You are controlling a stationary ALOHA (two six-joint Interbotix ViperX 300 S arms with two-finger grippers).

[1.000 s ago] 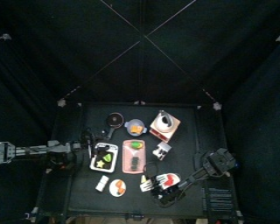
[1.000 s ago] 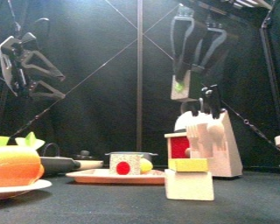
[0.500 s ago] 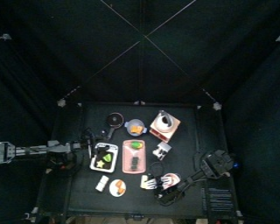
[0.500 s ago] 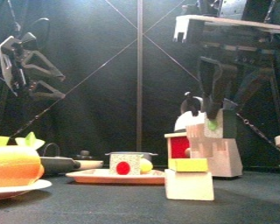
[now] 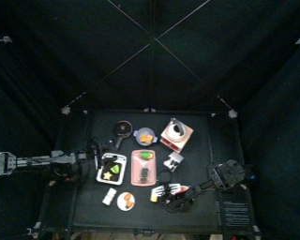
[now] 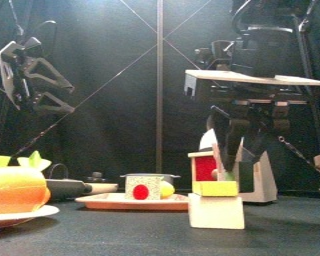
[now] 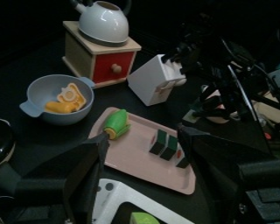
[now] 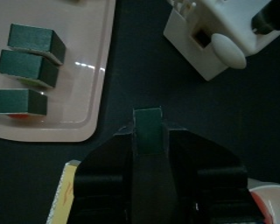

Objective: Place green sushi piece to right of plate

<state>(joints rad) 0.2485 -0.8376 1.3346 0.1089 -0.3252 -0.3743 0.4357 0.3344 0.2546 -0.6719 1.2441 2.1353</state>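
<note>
one green sushi piece (image 8: 147, 131) pinched in my right gripper (image 8: 149, 140)
i'd lower it straight down at three o'clock of the pink plate (image 8: 90, 96), beside its rim, then release.

The right gripper (image 8: 149, 171) points down, low over the table's right side, its 2 jaws apparently clamped. The left gripper (image 7: 143, 162) rests raised at the left, jaws apart.

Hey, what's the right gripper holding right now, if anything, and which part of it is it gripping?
The right gripper holds a green sushi piece, pinched by its two flat sides between the jaws, just beside the pink plate. The left gripper holds nothing.
</note>
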